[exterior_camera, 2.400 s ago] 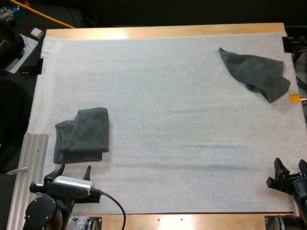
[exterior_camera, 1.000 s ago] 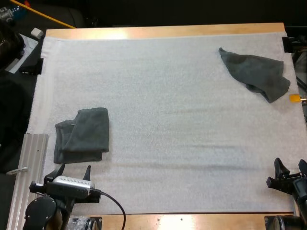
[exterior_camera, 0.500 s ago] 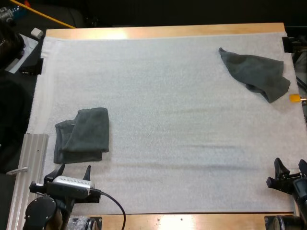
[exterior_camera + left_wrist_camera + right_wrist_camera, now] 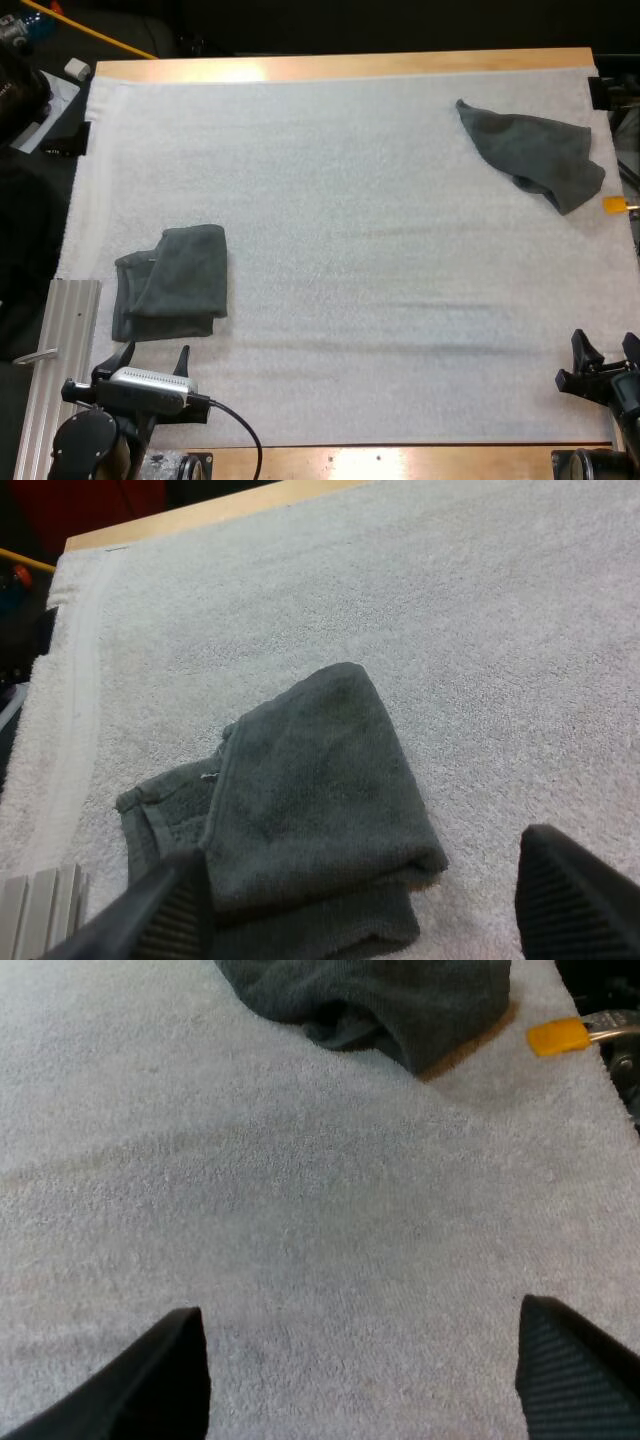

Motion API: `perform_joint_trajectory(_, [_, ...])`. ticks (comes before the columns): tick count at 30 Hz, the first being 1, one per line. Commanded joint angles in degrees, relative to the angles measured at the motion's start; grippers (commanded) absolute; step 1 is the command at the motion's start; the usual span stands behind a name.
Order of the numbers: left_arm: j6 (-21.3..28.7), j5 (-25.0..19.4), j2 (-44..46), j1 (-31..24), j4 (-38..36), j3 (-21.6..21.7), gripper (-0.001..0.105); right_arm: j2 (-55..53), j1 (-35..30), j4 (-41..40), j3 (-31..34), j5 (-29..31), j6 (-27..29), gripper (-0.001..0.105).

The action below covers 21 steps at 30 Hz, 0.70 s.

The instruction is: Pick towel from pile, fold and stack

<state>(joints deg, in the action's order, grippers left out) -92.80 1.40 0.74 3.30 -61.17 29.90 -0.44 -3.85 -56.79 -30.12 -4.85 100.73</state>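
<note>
A folded dark grey-green towel [image 4: 170, 283] lies at the mat's left side, just beyond my left gripper [image 4: 151, 358], which is open near the table's front edge. In the left wrist view the folded towel [image 4: 300, 810] sits ahead of the open left gripper [image 4: 365, 900], clear of both fingers. A crumpled towel [image 4: 535, 153] lies at the far right of the mat. My right gripper [image 4: 605, 352] rests open at the front right, far from it. The right wrist view has the crumpled towel [image 4: 390, 1000] well beyond the open right gripper [image 4: 360, 1380], over bare mat.
A ribbed metal rail [image 4: 62, 355] runs along the table's front left beside my left arm. The white mat [image 4: 360, 250] stretches wide between the two towels. Dark clutter [image 4: 25, 90] sits off the table's far left corner.
</note>
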Motion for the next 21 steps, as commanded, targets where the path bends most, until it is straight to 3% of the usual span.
perform_joint_trajectory(1, [-0.31, -0.19, 7.98, 0.06, 0.57, 0.16, 0.061, -2.41, -0.09, 0.49, -0.22, -0.03, 0.19, 0.063])
perform_joint_trajectory(21, [-0.33, -0.15, 7.90, 0.03, 1.03, 0.15, 0.061, -2.35, 0.07, 0.40, -0.14, -0.11, 0.23, 0.063])
